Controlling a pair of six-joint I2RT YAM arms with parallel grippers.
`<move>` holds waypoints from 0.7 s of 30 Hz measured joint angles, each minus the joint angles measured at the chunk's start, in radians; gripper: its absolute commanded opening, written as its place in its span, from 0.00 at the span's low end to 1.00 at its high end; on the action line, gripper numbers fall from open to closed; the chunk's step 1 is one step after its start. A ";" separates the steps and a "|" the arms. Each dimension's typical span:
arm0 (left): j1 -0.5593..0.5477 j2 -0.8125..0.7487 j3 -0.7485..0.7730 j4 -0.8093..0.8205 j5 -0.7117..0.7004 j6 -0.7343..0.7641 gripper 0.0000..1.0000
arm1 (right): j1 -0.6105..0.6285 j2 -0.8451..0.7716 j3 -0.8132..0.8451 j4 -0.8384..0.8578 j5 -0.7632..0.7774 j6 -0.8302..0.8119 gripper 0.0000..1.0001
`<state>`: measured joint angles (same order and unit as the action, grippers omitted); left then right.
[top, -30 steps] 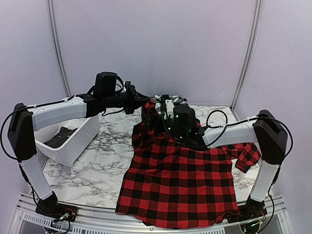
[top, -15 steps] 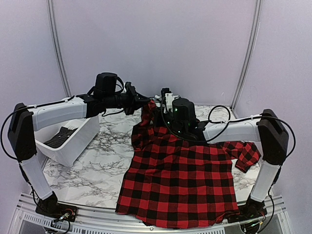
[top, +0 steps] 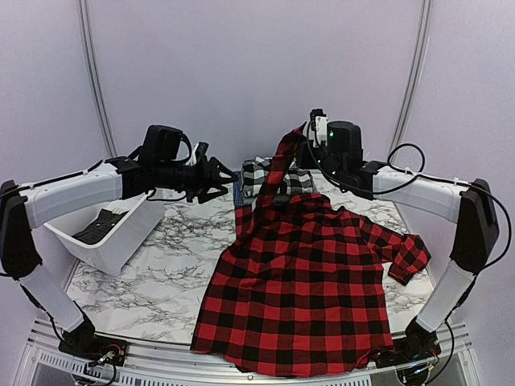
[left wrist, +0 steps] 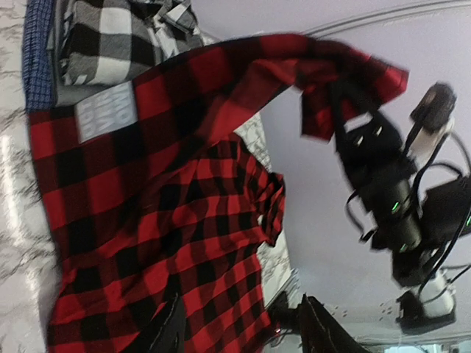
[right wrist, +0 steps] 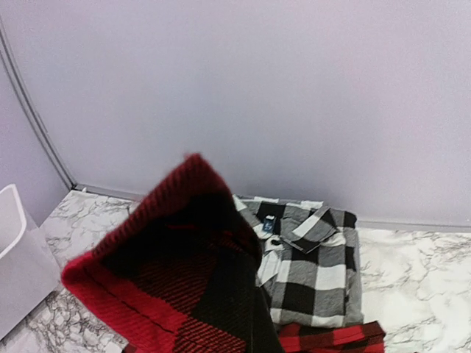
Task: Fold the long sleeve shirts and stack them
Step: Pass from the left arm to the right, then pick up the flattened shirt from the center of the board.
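Comparing w/ one second back: the right pincer [top: 309, 133] stood wide apart low over the red check shirt [top: 298, 281]. It is now fully closed on the cuff end of one sleeve [top: 278, 173] and has risen well above the tabletop [top: 161, 273]. The sleeve hangs below and to the left of that pincer, running down to the shirt's shoulder. In the right wrist view the cloth covers the fingertips, so contact detail can't be read.

Left pincer [top: 216, 178]: it was clamped on the end of the raised sleeve. Its jaws now stand approx. half apart w/ nothing between them, and it has backed off leftward. The lifted sleeve is to the right of its tips, not touching.

Shirt body: spread flat, below and on the near side of both pincers. A folded black-and-white plaid shirt [top: 256, 170] lies below the right pincer, at the far side.

Meaning (judgement): hand-over complete, and the sleeve is now controlled by the right arm only. Likely next op. is laying the sleeve across the body. The body is not yet folded, so this shirt is at an early stage.
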<state>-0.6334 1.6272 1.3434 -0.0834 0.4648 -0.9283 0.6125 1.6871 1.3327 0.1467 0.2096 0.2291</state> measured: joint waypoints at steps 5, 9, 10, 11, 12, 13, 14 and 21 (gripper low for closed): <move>-0.067 -0.179 -0.236 -0.114 -0.071 0.100 0.52 | -0.045 0.002 0.060 -0.059 -0.072 -0.059 0.00; -0.206 -0.287 -0.453 -0.210 -0.157 0.122 0.48 | -0.042 0.029 0.130 -0.101 -0.130 -0.100 0.00; -0.242 -0.309 -0.497 -0.233 -0.178 0.117 0.48 | -0.042 0.035 0.146 -0.109 -0.142 -0.109 0.00; -0.270 -0.325 -0.529 -0.251 -0.196 0.111 0.48 | -0.041 0.043 0.164 -0.118 -0.152 -0.119 0.00; -0.307 -0.344 -0.565 -0.271 -0.220 0.101 0.48 | -0.041 0.048 0.178 -0.127 -0.160 -0.126 0.00; -0.341 -0.361 -0.593 -0.290 -0.244 0.089 0.47 | -0.041 0.055 0.192 -0.136 -0.166 -0.131 0.00; -0.373 -0.377 -0.619 -0.303 -0.266 0.076 0.46 | -0.041 0.058 0.201 -0.144 -0.172 -0.135 0.00; -0.575 -0.397 -0.701 -0.334 -0.353 -0.037 0.38 | -0.041 0.061 0.214 -0.180 -0.209 -0.145 0.00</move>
<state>-1.2079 1.2301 0.6426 -0.4171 0.1120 -0.9649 0.5716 1.7477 1.5463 -0.0334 0.0002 0.0841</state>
